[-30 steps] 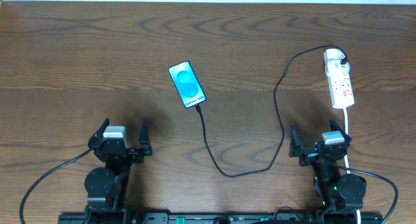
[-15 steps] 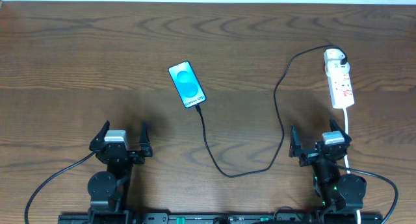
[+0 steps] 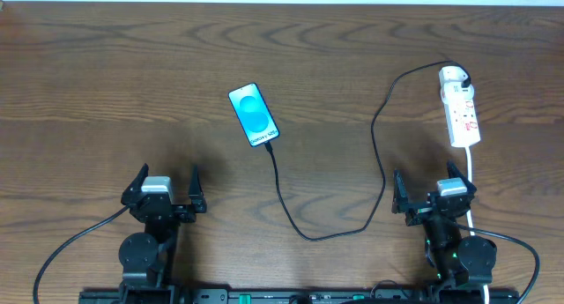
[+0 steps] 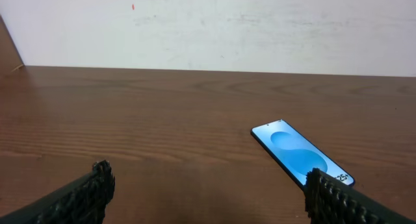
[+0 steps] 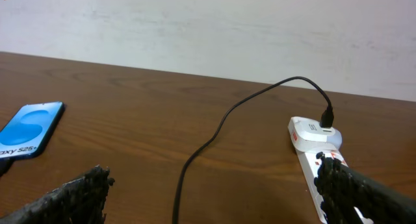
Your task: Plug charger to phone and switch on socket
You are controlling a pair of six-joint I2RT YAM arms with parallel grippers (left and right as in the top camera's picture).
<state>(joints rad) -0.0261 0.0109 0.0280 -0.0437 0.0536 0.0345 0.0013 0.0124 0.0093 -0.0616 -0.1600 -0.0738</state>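
- A dark wood-grain table (image 3: 106, 75) fills the overhead view, and a plain pale wall (image 4: 260, 23) rises behind it in both wrist views.
- The phone (image 3: 255, 115) lies flat near the middle of the table with its blue screen lit, tilted slightly, well ahead of both arms.
- The charger (image 3: 374, 132) looks connected at both ends. Its tip meets the phone's near edge, though the pictures do not show whether it is fully seated. The cable loops toward the robot and back up, and its black plug (image 5: 327, 115) stands in the far end of the socket (image 3: 461, 110).
- The socket lies on the right side, just ahead of the right arm, and its white cord (image 3: 469, 161) trails back past that arm.
- What seems left is the switch. The red mark (image 5: 294, 139) by the plug is too small to show whether it is on or off.
- To do that step well, use the right arm, as it is nearest. Come down over the strip with one fingertip aimed at the switch beside the plugged outlet. Press straight down so the light strip does not skid, and keep clear of the plug and cable — a nudge could unseat either end.
- The left gripper (image 3: 167, 179) hovers well above the table at the near edge with its fingers (image 4: 91, 191) spread wide — nothing between them and nothing touched.
- The right gripper (image 3: 428, 185) is equally wide apart and empty, with its fingers (image 5: 364, 191) framing the socket's end from a distance.
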